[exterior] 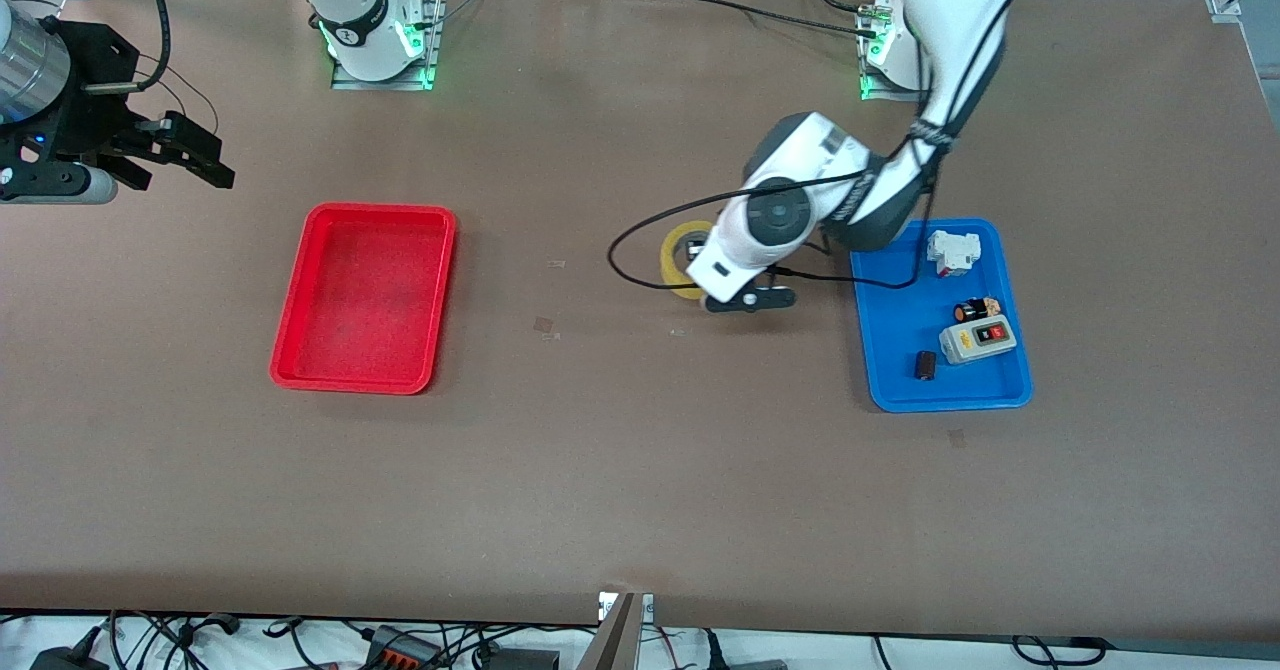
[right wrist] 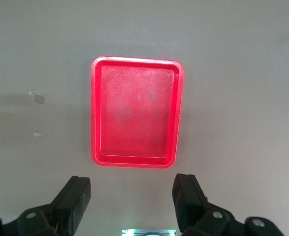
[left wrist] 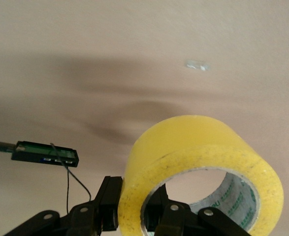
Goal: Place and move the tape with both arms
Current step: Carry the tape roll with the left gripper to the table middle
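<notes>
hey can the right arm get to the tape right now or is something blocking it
Probably not yet. The tape is clamped in the left end effector above bare table between the trays, with the left arm over it. The right end effector hangs open, apart from it, past the red tray.

Translucent yellow tape (left wrist: 198,162) with grey core, pinched through its wall by the left hand (left wrist: 134,209), over bare worktop (exterior: 600,450).

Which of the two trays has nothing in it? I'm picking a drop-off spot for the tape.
The red tray, toward the right arm's end of the table, holds nothing; the blue tray holds a switch box and other small parts.
</notes>
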Tool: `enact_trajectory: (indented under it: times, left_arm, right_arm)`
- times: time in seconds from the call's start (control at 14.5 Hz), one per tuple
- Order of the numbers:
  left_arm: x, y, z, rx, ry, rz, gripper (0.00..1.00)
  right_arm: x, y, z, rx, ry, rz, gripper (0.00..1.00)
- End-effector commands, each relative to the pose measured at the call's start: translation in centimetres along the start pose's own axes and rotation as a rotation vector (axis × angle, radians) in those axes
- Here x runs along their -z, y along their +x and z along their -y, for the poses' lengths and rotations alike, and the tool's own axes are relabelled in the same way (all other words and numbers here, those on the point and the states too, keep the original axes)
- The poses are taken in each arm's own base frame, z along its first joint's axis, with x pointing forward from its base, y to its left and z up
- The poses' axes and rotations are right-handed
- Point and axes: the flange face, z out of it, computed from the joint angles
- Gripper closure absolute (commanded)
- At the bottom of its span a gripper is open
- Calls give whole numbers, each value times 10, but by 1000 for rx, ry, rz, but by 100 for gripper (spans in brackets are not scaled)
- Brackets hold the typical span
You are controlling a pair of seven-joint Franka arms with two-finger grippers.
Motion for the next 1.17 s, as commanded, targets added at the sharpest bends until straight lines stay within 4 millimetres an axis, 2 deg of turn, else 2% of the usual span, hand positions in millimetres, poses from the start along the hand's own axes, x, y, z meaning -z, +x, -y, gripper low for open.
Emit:
enact_trajectory:
  times: [0.0,0.21,0.41,0.69,0.76,0.83,0.96,1.03,1.1]
  left_arm:
    - [-16,9,-36,35,11,-23,88]
    - [-35,-6,-77,49,-33,-53,88]
    - [-60,-18,-103,63,-83,-78,88]
    - [-72,-25,-116,83,-102,-84,87]
    - [-77,-27,-122,102,-111,-86,83]
    - [-79,-22,-123,131,-110,-96,69]
    - [-78,-19,-123,145,-109,-109,5]
    - [-77,-18,-121,149,-108,-110,0]
    - [-74,-17,-121,151,-110,-113,0]
  right_arm:
    - [1,-1,-2,14,7,-5,2]
    - [0,-1,-2,14,8,-3,2]
    - [-3,1,-3,13,6,3,2]
    - [-3,1,-1,5,6,3,2]
    - [-3,2,-1,4,6,4,2]
    - [-4,2,-2,4,6,4,2]
    - [-3,2,-1,2,6,3,2]
    - [-3,2,-1,2,8,0,2]
    - [-2,2,0,5,8,0,2]
